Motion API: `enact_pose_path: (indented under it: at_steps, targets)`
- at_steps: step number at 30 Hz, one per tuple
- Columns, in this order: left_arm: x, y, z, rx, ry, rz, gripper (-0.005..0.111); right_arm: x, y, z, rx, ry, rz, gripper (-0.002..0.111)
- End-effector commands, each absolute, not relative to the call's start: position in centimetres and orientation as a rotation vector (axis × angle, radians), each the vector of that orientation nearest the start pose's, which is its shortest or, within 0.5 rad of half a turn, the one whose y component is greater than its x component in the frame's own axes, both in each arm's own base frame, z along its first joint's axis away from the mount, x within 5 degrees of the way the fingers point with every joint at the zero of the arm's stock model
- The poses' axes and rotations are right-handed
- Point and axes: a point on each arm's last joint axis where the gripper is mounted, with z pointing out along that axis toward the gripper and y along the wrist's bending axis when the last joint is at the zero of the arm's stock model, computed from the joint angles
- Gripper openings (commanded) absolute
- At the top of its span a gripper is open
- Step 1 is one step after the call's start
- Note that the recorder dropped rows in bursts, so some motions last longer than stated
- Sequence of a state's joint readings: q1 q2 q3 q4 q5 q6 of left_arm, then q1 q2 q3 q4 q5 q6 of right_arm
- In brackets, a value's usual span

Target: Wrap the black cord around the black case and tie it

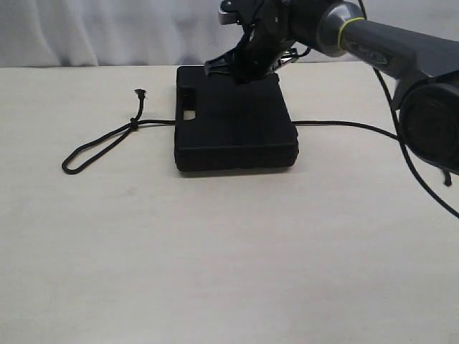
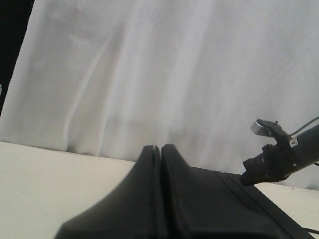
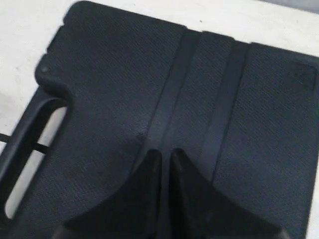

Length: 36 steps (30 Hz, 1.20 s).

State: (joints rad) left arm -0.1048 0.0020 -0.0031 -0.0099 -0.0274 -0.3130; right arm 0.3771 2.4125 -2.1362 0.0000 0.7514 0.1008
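On your bench, the black case lies flat near the far edge. Your right gripper hangs over it, fingers pressed together, empty. Your left gripper is closed too. The black cord emerges from both sides of the case, looping toward the left edge.

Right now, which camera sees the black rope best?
The exterior view. It shows the rope, looped and knotted left of the case, and its other stretch on the right. The right wrist view catches only a sliver through the case's handle slot; the left wrist view shows none clearly.
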Motion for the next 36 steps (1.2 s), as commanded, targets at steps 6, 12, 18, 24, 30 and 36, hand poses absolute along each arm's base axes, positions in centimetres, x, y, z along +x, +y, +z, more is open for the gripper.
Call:
enact_pose_path:
  at_steps: [6,12,18,24,30,36]
  targets:
    - [5.6,-0.6,21.5,-0.161,1.462,-0.357,0.0,48.8,18.6,14.2,-0.482,2.705,0.124,0.004]
    - [5.6,-0.6,21.5,-0.159,1.464,-0.355,0.0,44.6,17.0,11.4,-0.585,2.778,0.087,0.004]
    - [5.6,-0.6,21.5,-0.158,1.464,-0.353,0.0,41.9,16.1,13.3,-0.61,2.716,0.1,0.004]
    - [5.6,-0.6,21.5,-0.157,1.464,-0.353,0.0,41.6,18.5,20.5,-0.656,2.482,0.324,0.018]
    - [7.1,-0.8,22.6,-0.184,1.433,-0.386,0.0,40.8,16.5,29.3,-0.524,2.348,0.366,0.045]
    - [13.3,-2.3,26.2,-0.154,1.537,-0.463,0.014,36.9,14.6,37.4,-0.499,2.174,0.373,0.045]
